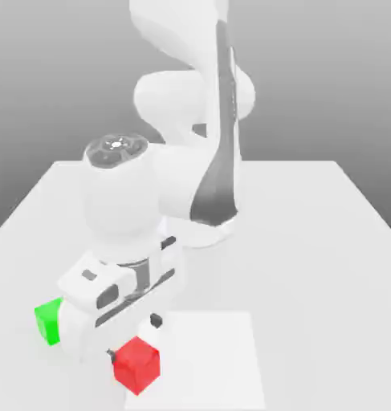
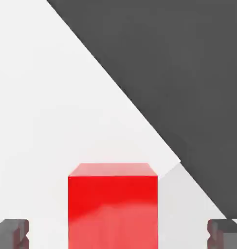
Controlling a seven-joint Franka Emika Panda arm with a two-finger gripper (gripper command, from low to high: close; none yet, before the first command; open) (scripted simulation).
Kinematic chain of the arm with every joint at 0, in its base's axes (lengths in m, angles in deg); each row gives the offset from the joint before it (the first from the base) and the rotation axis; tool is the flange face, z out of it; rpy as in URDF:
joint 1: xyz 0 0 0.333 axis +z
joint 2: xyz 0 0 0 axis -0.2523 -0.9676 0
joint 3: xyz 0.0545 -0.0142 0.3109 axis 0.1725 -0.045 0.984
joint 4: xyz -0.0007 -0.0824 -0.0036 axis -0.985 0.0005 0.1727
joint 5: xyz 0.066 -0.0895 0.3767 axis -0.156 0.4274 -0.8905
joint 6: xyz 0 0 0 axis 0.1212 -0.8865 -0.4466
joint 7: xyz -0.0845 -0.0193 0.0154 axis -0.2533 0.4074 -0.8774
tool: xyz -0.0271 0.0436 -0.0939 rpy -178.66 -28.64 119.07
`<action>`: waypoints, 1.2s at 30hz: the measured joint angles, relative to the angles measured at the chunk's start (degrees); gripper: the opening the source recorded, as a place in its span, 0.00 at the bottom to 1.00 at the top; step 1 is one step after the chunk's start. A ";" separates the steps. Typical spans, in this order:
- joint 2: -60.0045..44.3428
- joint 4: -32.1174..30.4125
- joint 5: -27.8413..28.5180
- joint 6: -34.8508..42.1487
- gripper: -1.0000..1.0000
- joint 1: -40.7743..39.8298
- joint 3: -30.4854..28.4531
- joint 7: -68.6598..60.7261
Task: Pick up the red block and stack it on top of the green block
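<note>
red block (image 2: 113,206), between spread fingers (image 2: 10,233)

Bright, even, diffuse light with no hard glare; the white table (image 1: 311,241) looks nearly washed out and the backdrop fades from pale grey to darker. The arm (image 1: 190,160) casts only faint, soft shadows near its base. In the hand view, the red block (image 2: 113,209) has a dull sheen on its near face. Edges are crisp, without blur or distortion
</note>
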 joint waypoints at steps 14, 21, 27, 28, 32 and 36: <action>8.74 -1.83 7.48 6.65 0.00 1.15 -3.85 4.52; 16.69 -5.88 14.41 9.60 0.00 -8.60 -11.16 -2.05; 18.73 -8.27 14.47 9.46 0.00 -15.40 -12.90 -9.39; 17.89 -8.22 13.47 8.71 0.00 -15.35 -12.58 -10.27; 13.64 -7.94 8.43 5.13 0.00 -14.72 -11.32 -14.07; 8.71 -7.80 2.50 1.07 0.00 -16.62 -8.39 -18.34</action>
